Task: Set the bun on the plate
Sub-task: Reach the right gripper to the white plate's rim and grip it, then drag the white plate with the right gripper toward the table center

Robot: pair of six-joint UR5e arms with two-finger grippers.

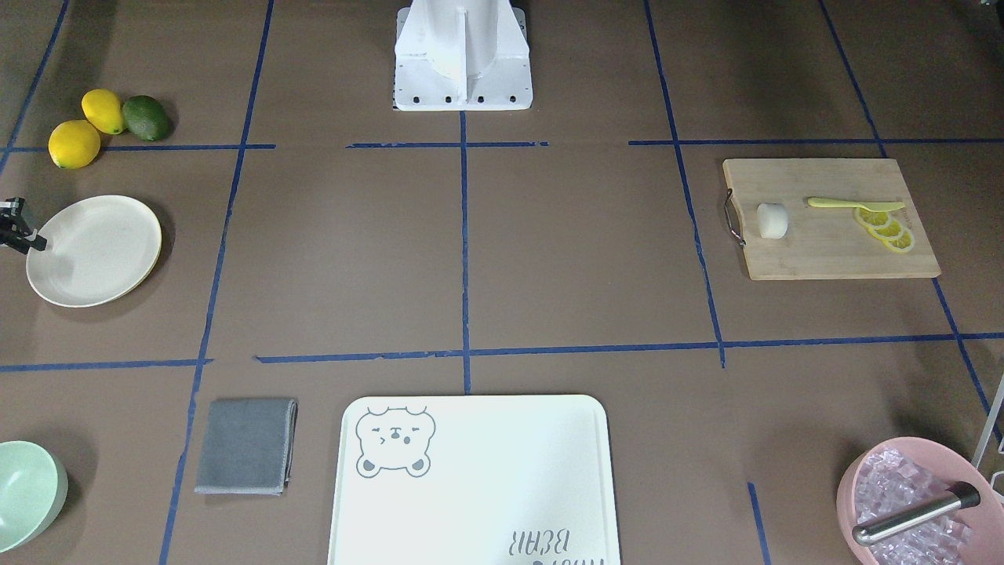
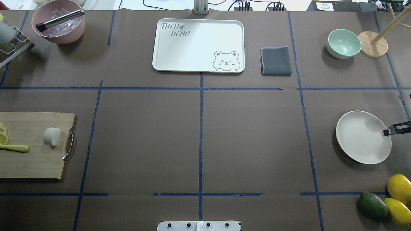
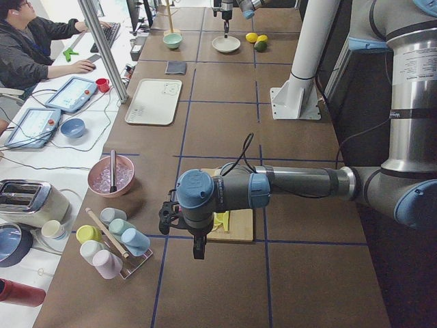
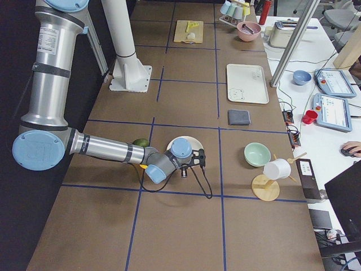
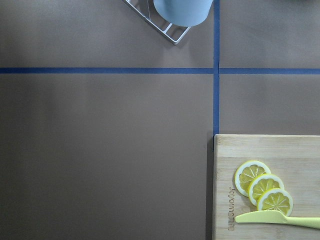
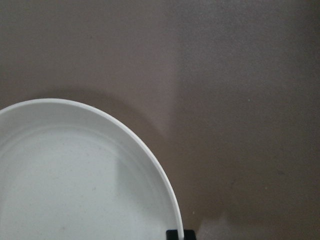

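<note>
Small off-white rounded bun (image 2: 51,136) sits on light wooden cutting board (image 2: 32,160), robot's left end of brown counter (image 2: 144,144), near thin yellow lemon slices (image 1: 886,229) & pale yellow plastic knife (image 1: 855,205). Round cream-white plate (image 2: 362,138) lies well apart, at right end. Right pincer (image 2: 388,132) has its tip over the plate's rim; nearly shut. Left pincer (image 3: 198,249) hangs by the board's end, pointing down; state can't tell.

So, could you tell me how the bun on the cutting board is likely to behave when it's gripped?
The bun looks small, smooth and rounded, so it may slip from the jaws, and it is probably light. It seems to lie on its side on the cutting board, so a nudge could well roll it.
</note>
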